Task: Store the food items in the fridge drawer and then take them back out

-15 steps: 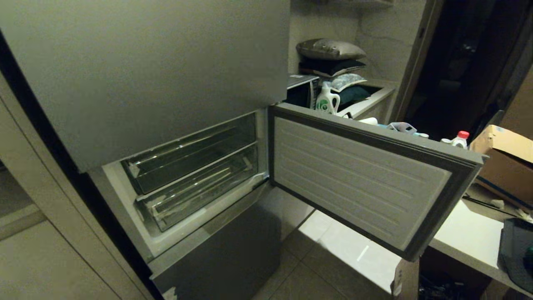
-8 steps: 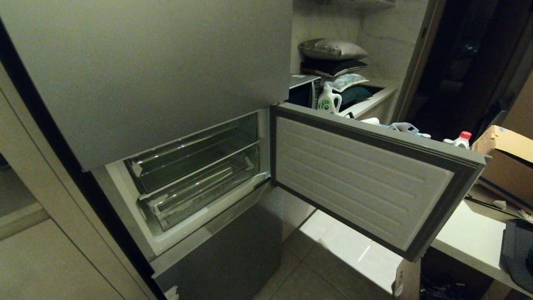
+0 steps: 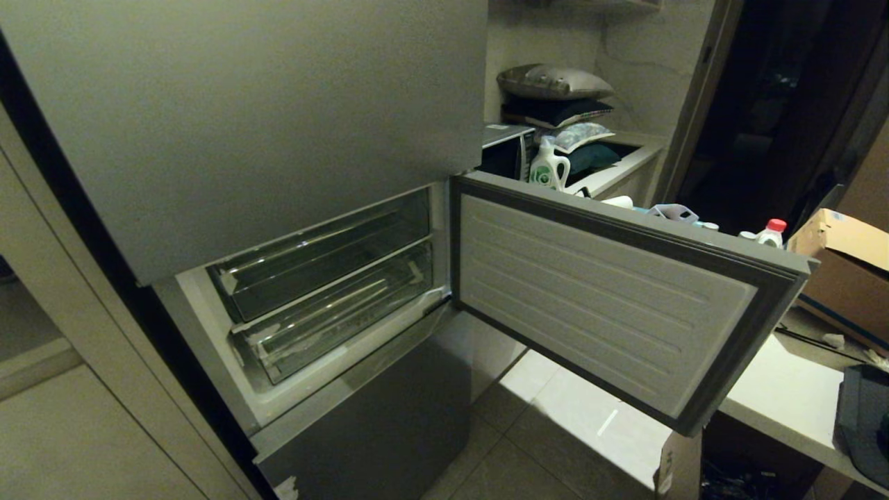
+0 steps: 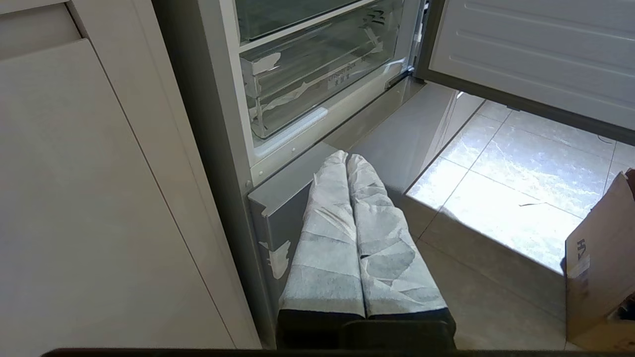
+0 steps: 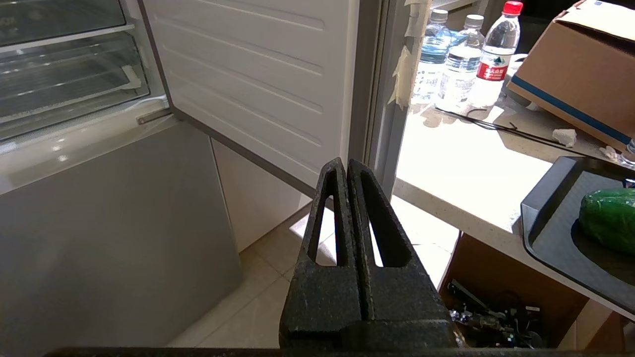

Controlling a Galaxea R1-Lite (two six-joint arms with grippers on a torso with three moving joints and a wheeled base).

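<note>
Your left claw (image 4: 347, 157) is pressed shut and empty; the fridge drawer (image 4: 317, 82), a clear pushed-in bin, lies just ahead of its tips. Your right claw (image 5: 346, 163) is likewise closed on nothing, with the open fridge door (image 5: 248, 74) ahead and a grey tray (image 5: 550, 233) holding a green wrapped item (image 5: 610, 218) on the counter (image 5: 471, 148) off to its side.

The fridge (image 3: 243, 125) has a matt grey metal skin; its open door (image 3: 604, 298) is lined with smooth ribbed white plastic. The drawer (image 3: 333, 323) is clear glossy plastic. Floor tiles (image 4: 506, 183) shine, polished. The left gripper (image 4: 347, 157) is wrapped in wrinkled white tape; the right gripper (image 5: 347, 163) is rough, grainy black plastic. The box (image 5: 575, 74) is matt brown cardboard, the tray (image 5: 550, 218) dull grey plastic.
</note>
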